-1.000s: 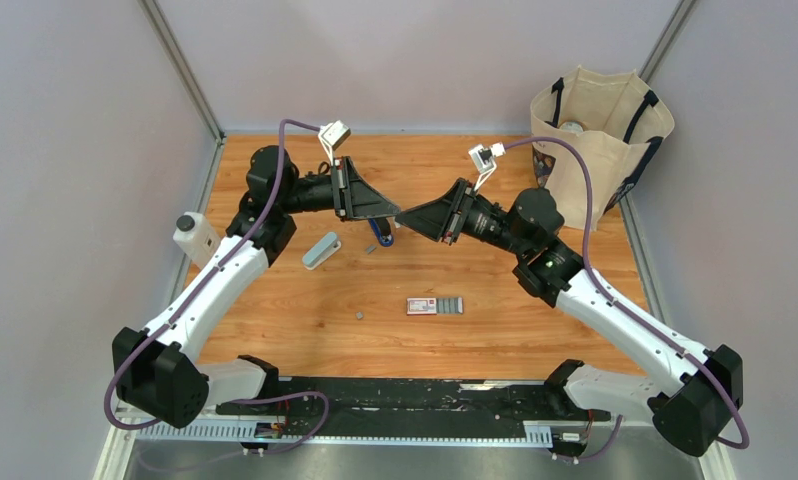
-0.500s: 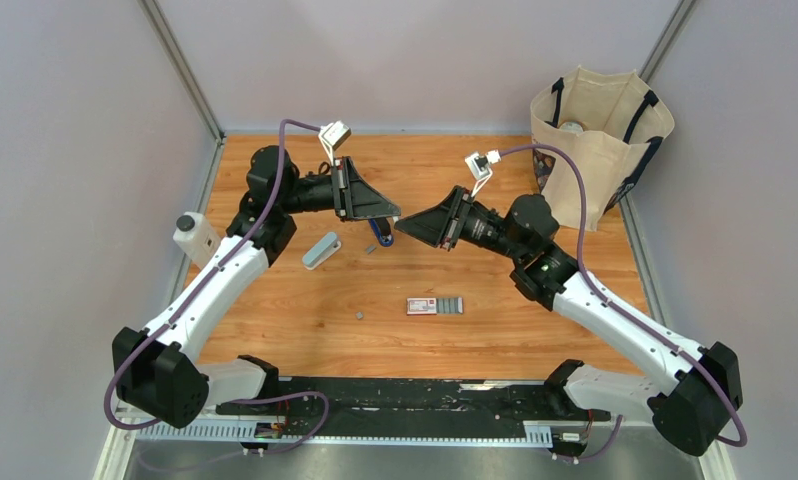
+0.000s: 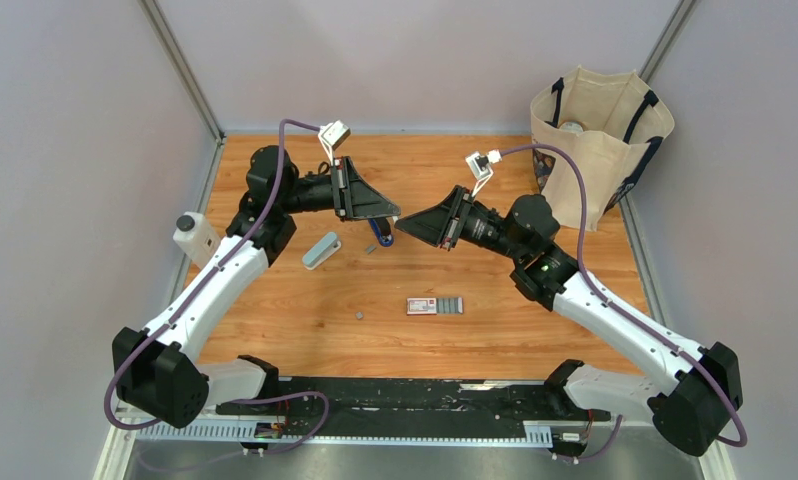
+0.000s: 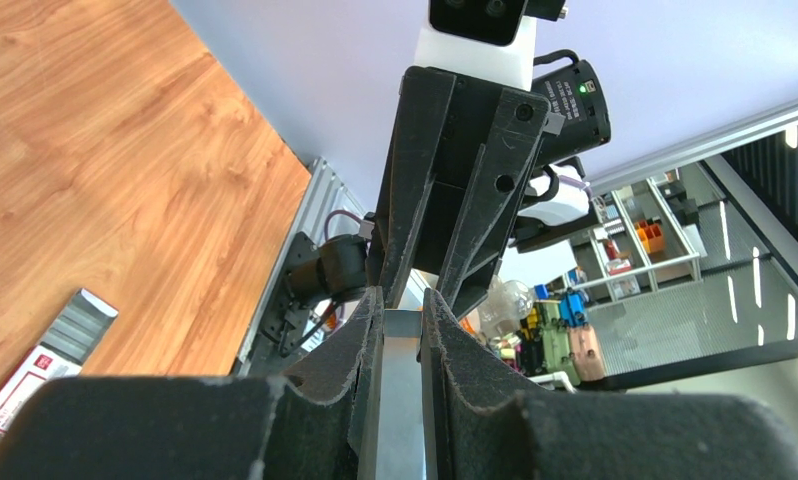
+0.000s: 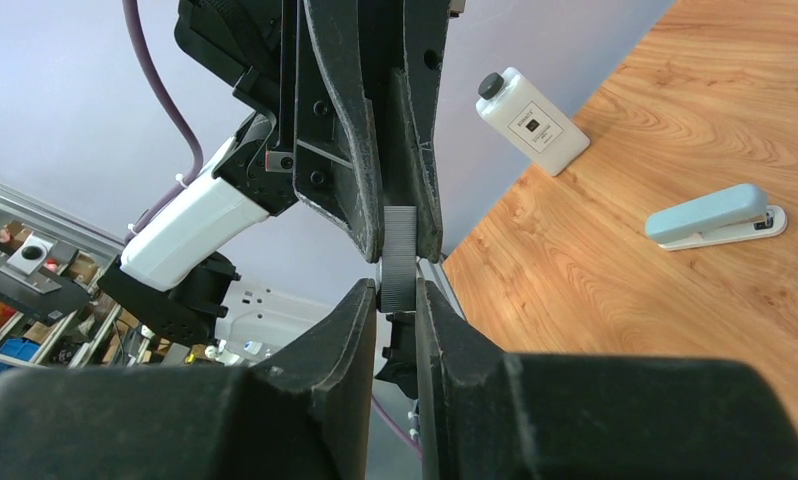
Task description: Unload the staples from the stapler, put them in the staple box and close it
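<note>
Staples (image 5: 399,245): one ribbed silver-grey strip, held in the air between my two grippers, which meet tip to tip over the far middle of the table (image 3: 305,320). My left gripper (image 3: 392,214) is pressed onto one end of the strip, with both pads against it. My right gripper (image 3: 403,222) is closing on the other end.

My left arm runs from its base up the left side, bends near the far-left edge, and its forearm points right toward centre. My right arm mirrors it from the right, forearm pointing left and slightly away.

Stapler (image 3: 380,238): light blue and white, it lies on the table to the left of the meeting fingertips. It appears in the top view and the right wrist view, and I can't tell if it is open.

From the top the strip is too small to see. Both wrist views show it, with the ribbing clear in the right wrist view. That view also shows the stapler and the white bottle (image 5: 532,125) on the table. The left wrist view catches the red-and-white box (image 4: 40,362) at lower left. The tote bag (image 3: 600,120) at the far right corner is in the top view only.
</note>
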Controlling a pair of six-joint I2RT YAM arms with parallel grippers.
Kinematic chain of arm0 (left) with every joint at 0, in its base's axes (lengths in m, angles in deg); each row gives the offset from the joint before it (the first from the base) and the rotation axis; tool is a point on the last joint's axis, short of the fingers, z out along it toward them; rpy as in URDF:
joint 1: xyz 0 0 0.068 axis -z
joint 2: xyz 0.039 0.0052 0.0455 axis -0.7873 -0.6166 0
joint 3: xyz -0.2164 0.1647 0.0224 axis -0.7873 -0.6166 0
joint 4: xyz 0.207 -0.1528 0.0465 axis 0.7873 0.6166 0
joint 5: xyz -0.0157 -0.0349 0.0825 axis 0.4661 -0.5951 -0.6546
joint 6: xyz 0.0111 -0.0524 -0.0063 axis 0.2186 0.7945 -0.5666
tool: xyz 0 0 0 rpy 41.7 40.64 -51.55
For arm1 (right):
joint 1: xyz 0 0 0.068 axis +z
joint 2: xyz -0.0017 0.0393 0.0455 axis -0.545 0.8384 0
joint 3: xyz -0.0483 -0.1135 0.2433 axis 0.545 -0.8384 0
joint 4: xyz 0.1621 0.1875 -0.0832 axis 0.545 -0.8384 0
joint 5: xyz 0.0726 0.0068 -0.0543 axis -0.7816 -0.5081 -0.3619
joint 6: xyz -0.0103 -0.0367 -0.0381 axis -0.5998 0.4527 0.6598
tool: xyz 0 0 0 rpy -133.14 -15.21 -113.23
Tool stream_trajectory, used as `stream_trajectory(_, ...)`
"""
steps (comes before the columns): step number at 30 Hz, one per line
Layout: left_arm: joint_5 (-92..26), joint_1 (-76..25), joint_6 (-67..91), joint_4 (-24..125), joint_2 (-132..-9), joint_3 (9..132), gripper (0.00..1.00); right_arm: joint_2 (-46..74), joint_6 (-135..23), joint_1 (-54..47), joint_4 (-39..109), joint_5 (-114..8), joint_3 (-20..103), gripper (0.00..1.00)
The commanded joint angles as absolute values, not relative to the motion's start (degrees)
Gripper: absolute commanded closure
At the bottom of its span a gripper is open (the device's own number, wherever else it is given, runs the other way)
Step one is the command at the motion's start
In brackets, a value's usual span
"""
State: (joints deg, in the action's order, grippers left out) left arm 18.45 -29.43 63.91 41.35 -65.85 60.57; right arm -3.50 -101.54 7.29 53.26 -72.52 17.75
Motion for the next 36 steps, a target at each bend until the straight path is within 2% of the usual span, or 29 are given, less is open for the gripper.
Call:
stream_trajectory(1,19.1,-29.3,63.2,40.6,-64.7,62.8,0.83,-4.3,-101.7,7.3,55.4,-73.1,19.2,0.79)
stream_trajectory(8,18.8,-29.4,61.2,42.8,-64.7,62.7,0.83,-3.2,-103.1,7.3,57.4,-74.5,19.4,0.89)
stream_trajectory(10,18.8,-29.3,60.9,42.9,-64.7,62.8,0.79,-3.1,-103.4,7.3,57.5,-74.7,19.3,0.9)
stream_trajectory(12,18.6,-29.3,60.4,43.5,-64.7,63.0,0.61,-3.1,-103.4,7.3,57.5,-74.7,19.1,0.91)
stream_trajectory(14,18.1,-29.4,59.3,44.6,-64.7,63.5,0.28,-3.4,-103.1,7.3,56.9,-74.8,19.2,0.91)
stream_trajectory(15,17.8,-29.7,58.4,45.7,-64.8,63.8,0.24,-3.5,-102.8,7.3,55.9,-74.7,19.2,0.91)
stream_trajectory(21,12.9,-34.5,50.5,60.5,-66.3,69.4,0.23,-5.8,-94.6,7.4,39.7,-70.4,21.2,0.91)
stream_trajectory(25,4.8,-38.5,34.9,81.5,-69.0,76.6,0.22,-5.0,-87.9,8.9,21.0,-61.8,24.6,0.94)
stream_trajectory(27,-0.2,-38.7,26.0,89.0,-69.5,78.6,0.21,-2.9,-86.2,10.1,13.4,-56.2,26.6,1.0)
stream_trajectory(31,-6.8,-38.6,15.2,92.1,-68.4,74.9,0.2,1.5,-85.1,13.2,4.7,-47.2,27.3,1.0)
stream_trajectory(36,-8.6,-38.6,8.0,93.1,-68.1,70.1,0.19,4.2,-86.8,15.4,0.7,-37.0,25.4,1.0)
